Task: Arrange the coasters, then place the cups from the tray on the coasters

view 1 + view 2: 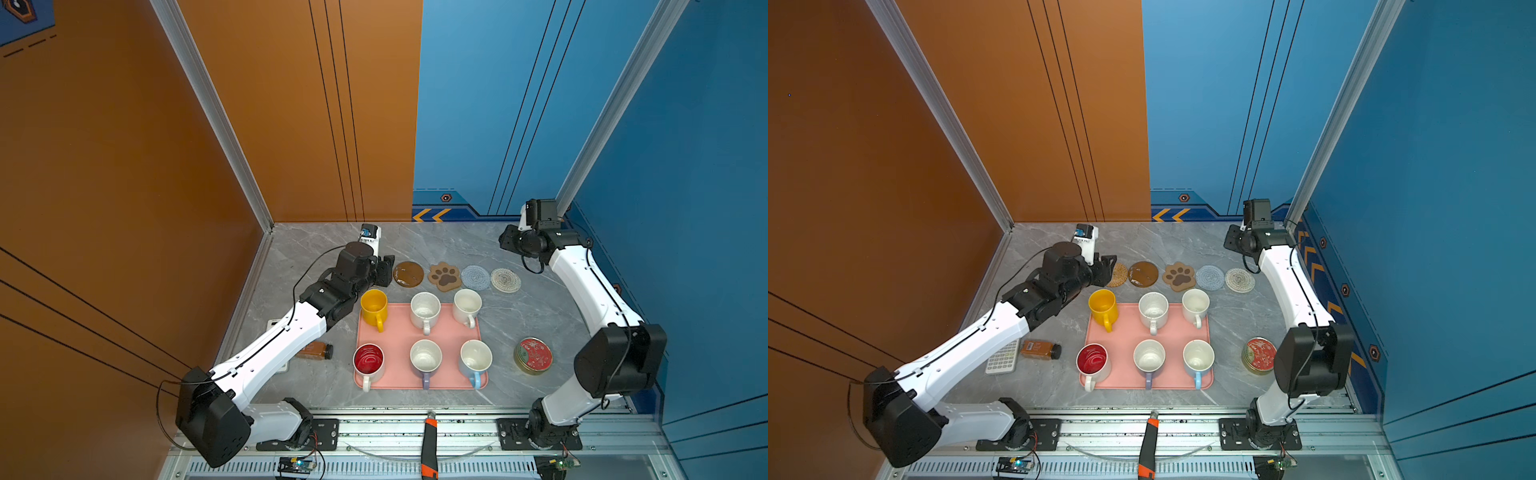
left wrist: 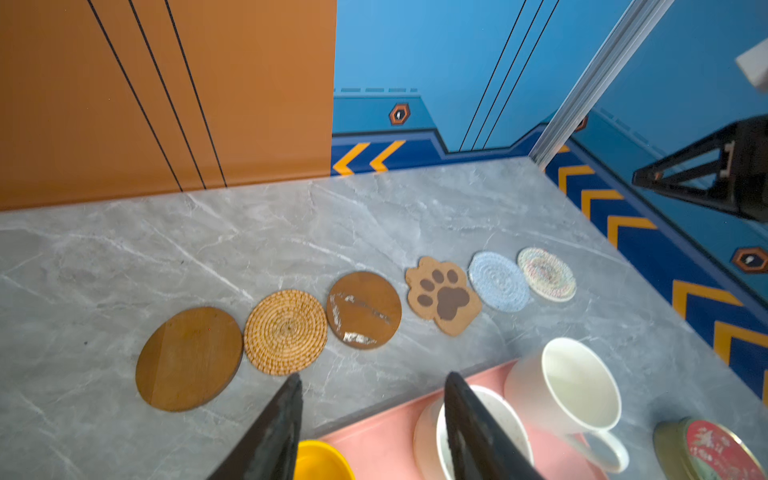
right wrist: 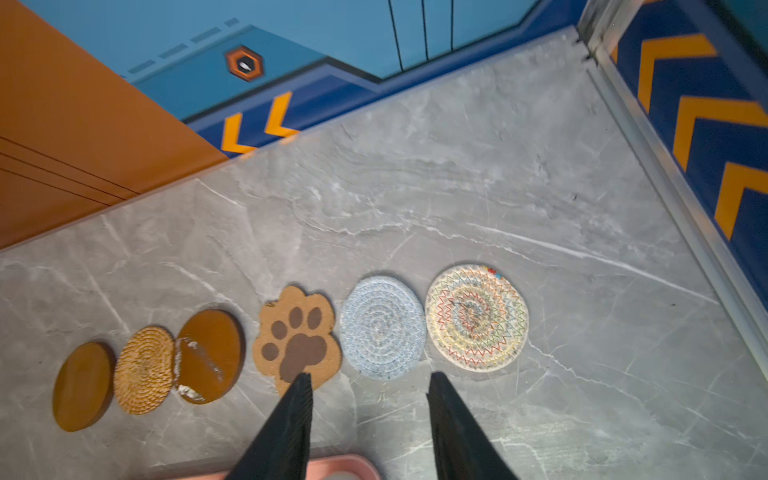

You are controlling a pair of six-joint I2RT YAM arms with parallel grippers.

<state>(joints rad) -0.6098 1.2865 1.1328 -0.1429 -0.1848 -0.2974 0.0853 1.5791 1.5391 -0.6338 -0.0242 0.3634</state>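
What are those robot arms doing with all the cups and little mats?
Six coasters lie in a row on the table behind the pink tray. All six cups stand on the tray, none on a coaster yet. The left arm's fingers and the right arm's fingers are both open, holding nothing.

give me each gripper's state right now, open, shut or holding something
left gripper: open, jaws apart, holding nothing
right gripper: open, jaws apart, holding nothing
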